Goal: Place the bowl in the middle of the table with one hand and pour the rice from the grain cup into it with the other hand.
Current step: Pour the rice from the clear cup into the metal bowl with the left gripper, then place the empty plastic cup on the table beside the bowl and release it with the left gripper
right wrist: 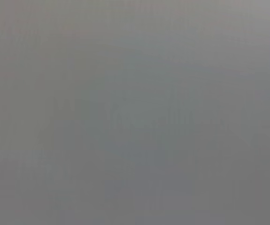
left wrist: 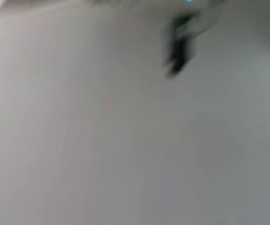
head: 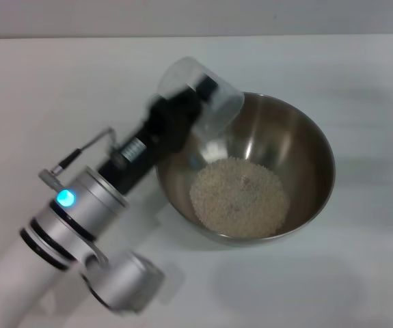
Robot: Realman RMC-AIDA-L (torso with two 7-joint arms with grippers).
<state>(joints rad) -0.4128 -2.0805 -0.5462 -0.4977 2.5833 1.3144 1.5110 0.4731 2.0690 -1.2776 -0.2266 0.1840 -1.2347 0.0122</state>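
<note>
In the head view the steel bowl [head: 305, 147] sits on the white table [head: 59, 82], right of centre. A heap of rice [head: 239, 197] covers its bottom. My left gripper [head: 199, 96] is shut on the clear grain cup [head: 199, 96], which is tipped on its side over the bowl's left rim with its mouth toward the bowl. The cup looks empty. The left arm [head: 80, 212] reaches up from the lower left. My right gripper is out of view. The wrist views show mostly blurred grey surfaces.
Bare white table surrounds the bowl on all sides. A dark blurred shape [left wrist: 179, 44] shows far off in the left wrist view; I cannot tell what it is.
</note>
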